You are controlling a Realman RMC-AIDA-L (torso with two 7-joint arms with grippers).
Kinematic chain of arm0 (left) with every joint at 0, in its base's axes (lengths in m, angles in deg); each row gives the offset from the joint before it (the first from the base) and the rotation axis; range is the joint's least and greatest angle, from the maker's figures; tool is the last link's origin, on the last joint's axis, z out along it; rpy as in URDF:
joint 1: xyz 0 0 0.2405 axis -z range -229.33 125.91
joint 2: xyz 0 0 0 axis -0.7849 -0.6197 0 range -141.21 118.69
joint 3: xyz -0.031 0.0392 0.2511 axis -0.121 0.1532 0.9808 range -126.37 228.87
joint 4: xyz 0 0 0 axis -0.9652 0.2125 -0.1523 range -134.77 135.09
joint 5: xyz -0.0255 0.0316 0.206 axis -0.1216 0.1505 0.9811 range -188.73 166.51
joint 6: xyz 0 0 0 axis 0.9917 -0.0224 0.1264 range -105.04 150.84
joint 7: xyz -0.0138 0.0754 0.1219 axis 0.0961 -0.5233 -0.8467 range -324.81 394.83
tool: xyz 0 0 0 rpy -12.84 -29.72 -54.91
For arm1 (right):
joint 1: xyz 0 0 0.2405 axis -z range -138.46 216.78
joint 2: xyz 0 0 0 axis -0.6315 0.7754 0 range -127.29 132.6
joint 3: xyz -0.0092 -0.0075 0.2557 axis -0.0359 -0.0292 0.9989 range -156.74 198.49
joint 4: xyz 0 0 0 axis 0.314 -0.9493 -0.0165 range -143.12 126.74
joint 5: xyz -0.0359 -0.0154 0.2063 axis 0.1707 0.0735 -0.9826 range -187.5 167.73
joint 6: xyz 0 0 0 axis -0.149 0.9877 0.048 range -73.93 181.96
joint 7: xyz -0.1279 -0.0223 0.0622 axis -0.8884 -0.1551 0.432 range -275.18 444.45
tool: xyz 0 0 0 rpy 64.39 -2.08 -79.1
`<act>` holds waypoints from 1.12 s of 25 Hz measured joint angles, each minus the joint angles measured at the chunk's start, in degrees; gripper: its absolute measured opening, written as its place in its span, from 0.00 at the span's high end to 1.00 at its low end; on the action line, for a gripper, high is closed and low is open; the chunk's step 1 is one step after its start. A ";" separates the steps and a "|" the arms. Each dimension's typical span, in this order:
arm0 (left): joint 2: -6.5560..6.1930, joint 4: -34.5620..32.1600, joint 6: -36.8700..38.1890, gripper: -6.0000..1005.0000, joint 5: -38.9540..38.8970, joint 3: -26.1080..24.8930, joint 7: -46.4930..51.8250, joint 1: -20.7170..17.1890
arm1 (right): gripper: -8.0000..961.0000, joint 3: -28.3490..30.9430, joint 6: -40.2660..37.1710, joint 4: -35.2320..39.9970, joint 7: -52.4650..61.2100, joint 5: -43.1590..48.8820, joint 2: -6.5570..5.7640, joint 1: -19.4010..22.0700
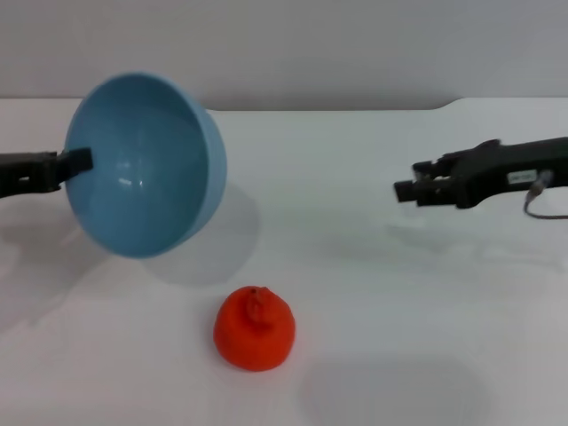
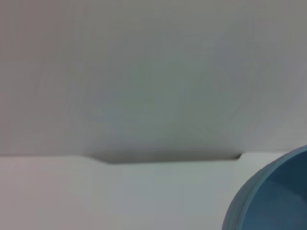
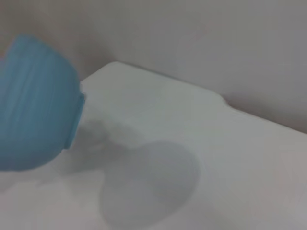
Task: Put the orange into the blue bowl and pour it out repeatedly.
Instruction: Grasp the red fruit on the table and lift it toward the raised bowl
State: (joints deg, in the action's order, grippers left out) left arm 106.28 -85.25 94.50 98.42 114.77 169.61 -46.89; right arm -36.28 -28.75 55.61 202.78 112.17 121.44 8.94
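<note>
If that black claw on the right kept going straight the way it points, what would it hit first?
Probably the blue bowl, held up tilted by the left gripper. The right gripper points across at it; the orange lies lower, seemingly off that line. Depth is unclear.

1. One blue bowl, tipped on its side and lifted off the white table, at 10 o'clock of the head view.
2. One orange, resting on the table at 6 o'clock.
3. Two grippers: left gripper at 9 o'clock, on the bowl's rim; right gripper at 3 o'clock.
</note>
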 joint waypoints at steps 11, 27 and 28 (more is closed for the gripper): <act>-0.03 -3.10 5.65 1.00 7.28 -3.53 3.76 0.13 | 0.43 -12.37 2.57 -1.99 -0.28 -0.37 0.06 -2.38; -0.07 -3.45 9.28 1.00 13.22 -4.75 6.54 0.71 | 0.37 -20.19 3.32 -6.42 0.05 -7.44 0.13 -5.43; -0.04 -3.44 9.29 1.00 13.39 -4.76 6.54 0.72 | 0.37 -20.33 3.23 -6.44 0.11 -7.52 0.15 -5.40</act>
State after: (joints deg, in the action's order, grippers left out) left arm 106.24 -88.69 103.79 111.81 110.01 176.15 -46.17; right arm -56.60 -25.51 49.17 202.88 104.66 121.59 3.54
